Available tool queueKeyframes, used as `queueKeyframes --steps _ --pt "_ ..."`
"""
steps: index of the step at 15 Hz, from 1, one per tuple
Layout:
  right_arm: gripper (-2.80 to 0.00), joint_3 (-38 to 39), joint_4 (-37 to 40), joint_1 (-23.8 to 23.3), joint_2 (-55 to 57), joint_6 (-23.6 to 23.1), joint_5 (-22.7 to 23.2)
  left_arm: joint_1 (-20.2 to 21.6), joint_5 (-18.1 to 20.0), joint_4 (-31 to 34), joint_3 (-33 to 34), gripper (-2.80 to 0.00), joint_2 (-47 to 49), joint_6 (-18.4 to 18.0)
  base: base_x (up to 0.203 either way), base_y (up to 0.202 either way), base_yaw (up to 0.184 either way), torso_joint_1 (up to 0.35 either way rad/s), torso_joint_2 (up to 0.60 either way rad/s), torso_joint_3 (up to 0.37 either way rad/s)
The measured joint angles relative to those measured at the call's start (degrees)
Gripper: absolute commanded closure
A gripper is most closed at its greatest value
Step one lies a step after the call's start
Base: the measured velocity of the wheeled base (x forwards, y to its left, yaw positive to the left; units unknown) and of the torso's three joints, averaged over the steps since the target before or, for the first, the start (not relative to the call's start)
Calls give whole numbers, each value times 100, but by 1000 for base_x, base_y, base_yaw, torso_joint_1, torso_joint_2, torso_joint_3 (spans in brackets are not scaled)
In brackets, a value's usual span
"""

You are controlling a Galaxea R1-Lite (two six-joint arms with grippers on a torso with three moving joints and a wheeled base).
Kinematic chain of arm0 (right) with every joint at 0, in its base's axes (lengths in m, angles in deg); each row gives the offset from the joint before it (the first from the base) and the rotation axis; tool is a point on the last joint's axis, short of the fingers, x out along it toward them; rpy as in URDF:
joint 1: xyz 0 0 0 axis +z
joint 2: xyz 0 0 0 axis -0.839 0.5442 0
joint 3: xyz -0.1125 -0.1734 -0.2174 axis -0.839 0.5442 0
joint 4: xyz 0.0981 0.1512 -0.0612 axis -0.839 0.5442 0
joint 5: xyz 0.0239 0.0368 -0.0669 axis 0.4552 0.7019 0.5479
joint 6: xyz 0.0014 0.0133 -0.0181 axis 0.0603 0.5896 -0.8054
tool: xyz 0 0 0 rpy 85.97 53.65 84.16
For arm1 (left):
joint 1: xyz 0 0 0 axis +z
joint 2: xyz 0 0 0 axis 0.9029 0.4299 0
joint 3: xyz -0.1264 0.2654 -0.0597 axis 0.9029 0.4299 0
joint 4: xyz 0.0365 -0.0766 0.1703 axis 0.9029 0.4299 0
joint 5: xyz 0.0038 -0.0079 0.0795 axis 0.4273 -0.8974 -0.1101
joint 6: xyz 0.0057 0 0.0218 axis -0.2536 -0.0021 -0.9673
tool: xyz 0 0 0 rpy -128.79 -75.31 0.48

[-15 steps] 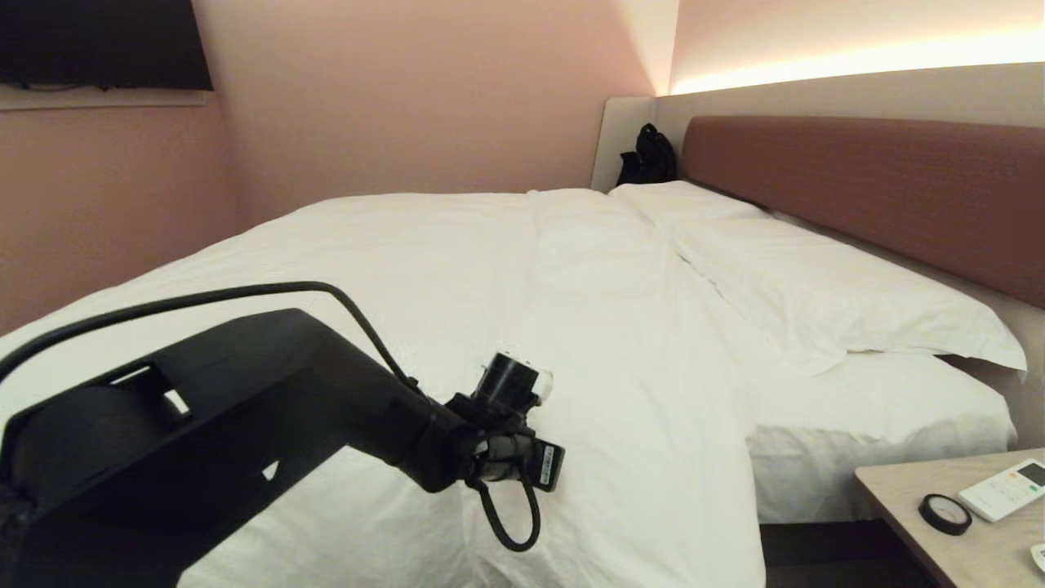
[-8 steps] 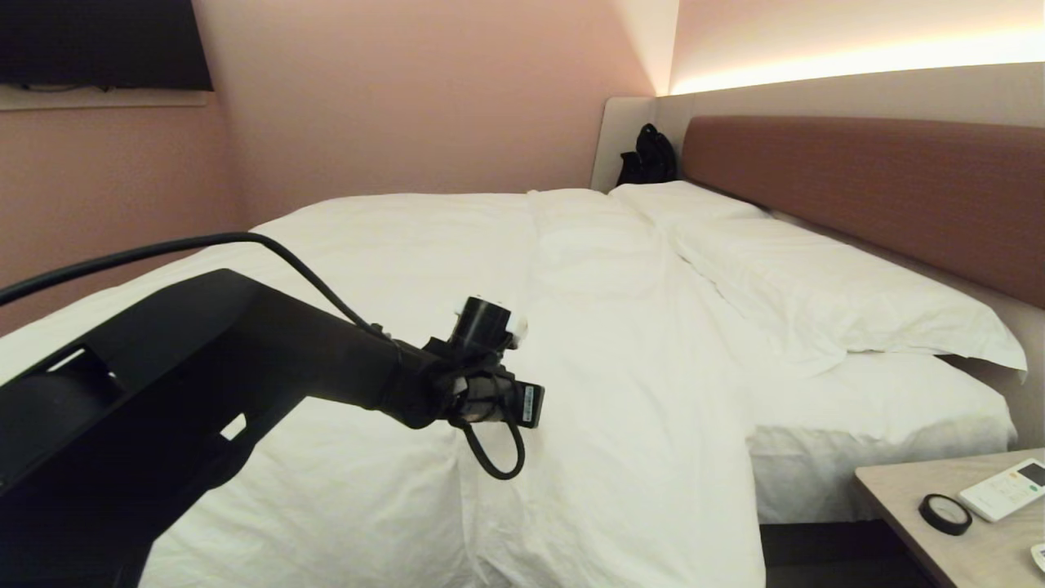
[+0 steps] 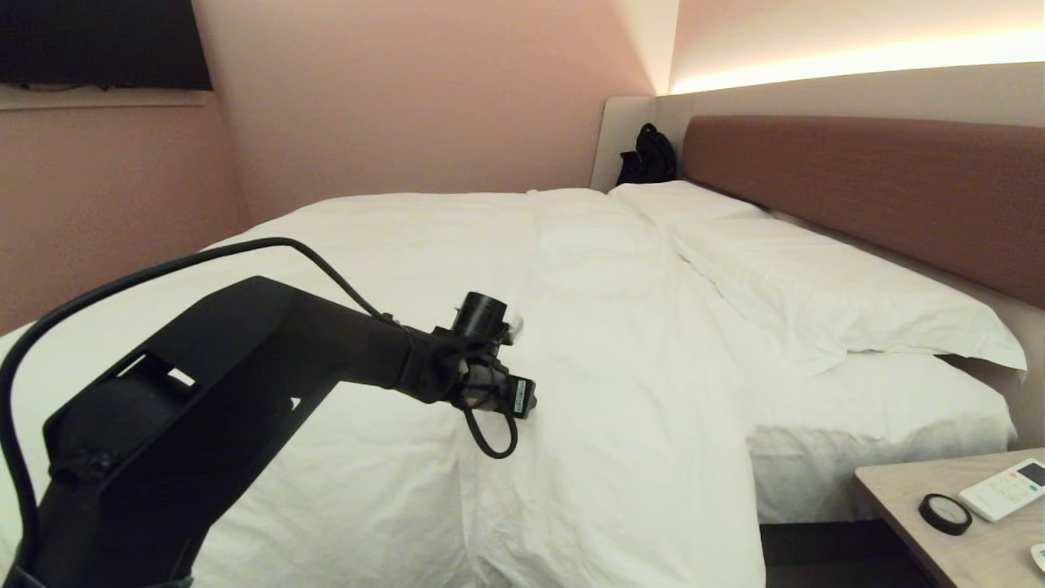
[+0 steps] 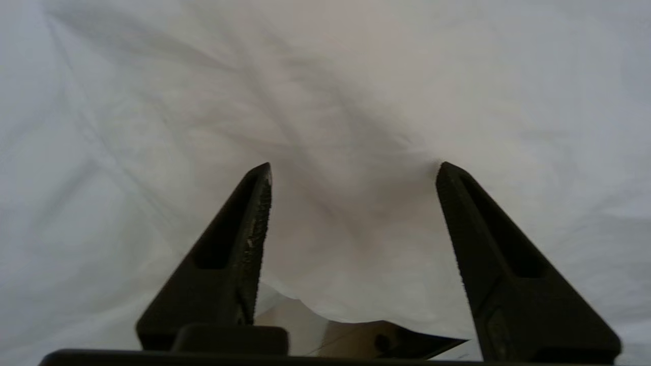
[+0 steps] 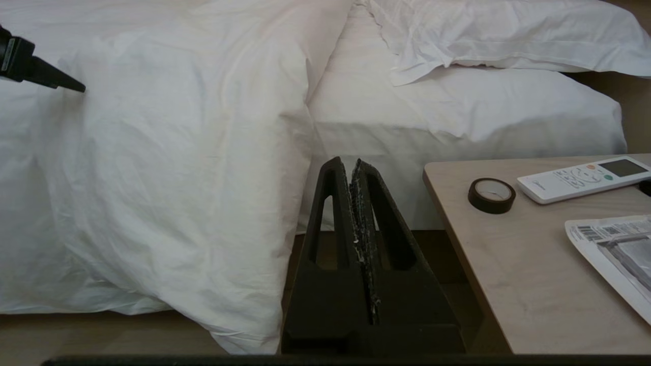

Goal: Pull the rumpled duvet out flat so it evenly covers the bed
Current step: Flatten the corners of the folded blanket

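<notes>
The duvet [image 3: 392, 245] is a puffy, creased white quilt spread over the bed [image 3: 857, 180] and hanging down its near side [image 5: 152, 203]. My left arm reaches in from the lower left over the duvet's near part. The left gripper [image 4: 353, 170] is open, its two black fingers [image 4: 244, 229] spread wide and close to the white cloth [image 4: 325, 91]. Nothing is pinched between them, and a hem of the duvet shows low between their bases. My right gripper [image 5: 352, 161] is shut and empty, parked low beside the bed and outside the head view.
Two white pillows [image 3: 816, 286] lie along the brown headboard. A nightstand [image 3: 922, 547] at the near right holds a tape roll [image 3: 944, 513], a white remote [image 3: 1002, 488] and a printed sheet [image 5: 615, 249]. A black bag [image 3: 649, 155] sits in the far corner.
My left wrist has risen and moved farther over the duvet, away from the bed's near edge. The duvet and the right arm look unchanged.
</notes>
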Motion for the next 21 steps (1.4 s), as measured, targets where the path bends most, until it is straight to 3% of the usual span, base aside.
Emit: queueKeyframes --steps 2,4,13,21 --pt "0 0 -2 0 0 -4 -3 1 134 -2 20 -280 75 -366 0 0 0 0 0 0" --pt "0 0 -2 0 0 -2 -4 1 227 -8 30 -280 114 -433 0 0 0 0 0 0" --pt "0 0 -2 0 0 -2 0 28 179 25 -538 -280 651 -488 0 0 0 0 0 0" --pt "0 0 2 0 0 -5 0 23 125 422 -1069 -280 1089 -450 0 0 0 0 0 0"
